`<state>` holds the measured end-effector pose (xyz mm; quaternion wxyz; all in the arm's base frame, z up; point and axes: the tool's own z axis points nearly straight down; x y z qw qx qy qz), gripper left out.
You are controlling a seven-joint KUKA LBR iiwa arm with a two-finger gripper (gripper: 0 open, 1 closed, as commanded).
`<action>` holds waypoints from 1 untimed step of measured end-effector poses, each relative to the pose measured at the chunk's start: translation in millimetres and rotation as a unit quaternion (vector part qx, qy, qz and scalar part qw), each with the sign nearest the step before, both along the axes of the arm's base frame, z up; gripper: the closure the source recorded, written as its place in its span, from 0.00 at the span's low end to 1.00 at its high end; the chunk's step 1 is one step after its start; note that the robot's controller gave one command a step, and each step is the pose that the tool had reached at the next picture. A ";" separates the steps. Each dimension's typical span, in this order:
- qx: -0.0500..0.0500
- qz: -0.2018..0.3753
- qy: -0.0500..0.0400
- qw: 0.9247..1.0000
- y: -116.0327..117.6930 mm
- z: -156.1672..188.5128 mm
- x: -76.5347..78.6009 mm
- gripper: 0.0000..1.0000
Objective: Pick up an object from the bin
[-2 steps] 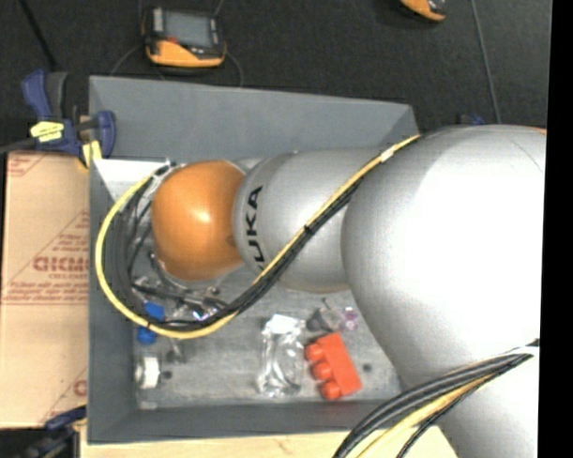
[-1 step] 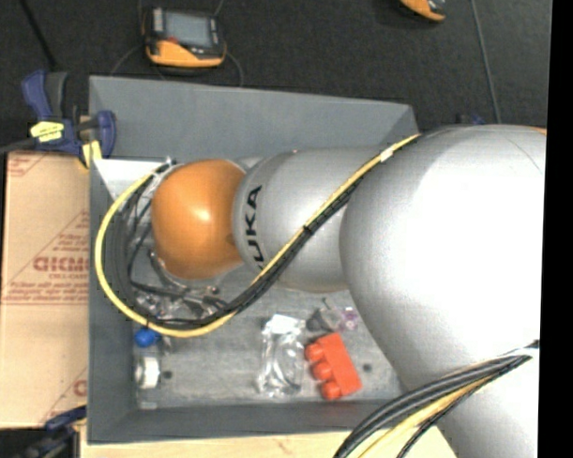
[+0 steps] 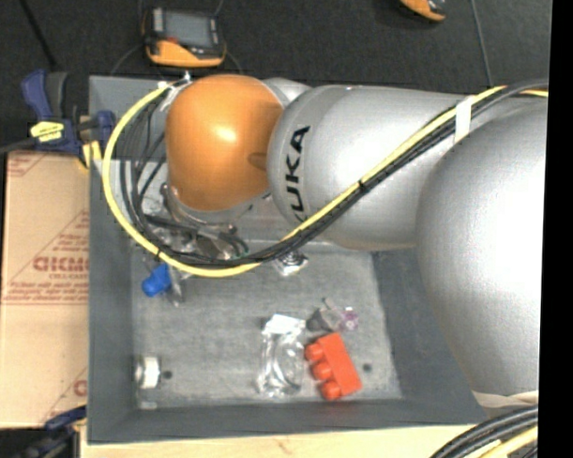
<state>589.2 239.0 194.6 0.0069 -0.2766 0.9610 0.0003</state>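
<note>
Going left to right in the bin [image 3: 217, 338]: near the left wall at the near end there's a small white round thing [image 3: 147, 371], sitting alone. Further back on the left is a little blue piece [image 3: 155, 283], and that's the one just beside the gripper [image 3: 184, 253], which hangs low under the arm's orange cover [image 3: 219, 141]. I honestly can't tell if the jaws are apart or together, since the cover and cables hide most of that.

My guess on the blue piece: hard plastic, very light, stiff, probably a bit slick. It looks knobbly, so I'd take it across its narrowest part and come straight down. A glancing touch could easily skid it along the floor.

Middle to right, at the near end, is a crumpled clear wrapper [image 3: 282, 359] touching a red block [image 3: 333, 366]. The wrapper looks flimsy and would likely fold up in a grip. The block looks like the easiest pick here: rigid with flat sides, so I'd grab it across the short width.
</note>
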 end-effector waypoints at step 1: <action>0.000 0.002 0.000 1.000 -4.1 59.4 15.8 1.00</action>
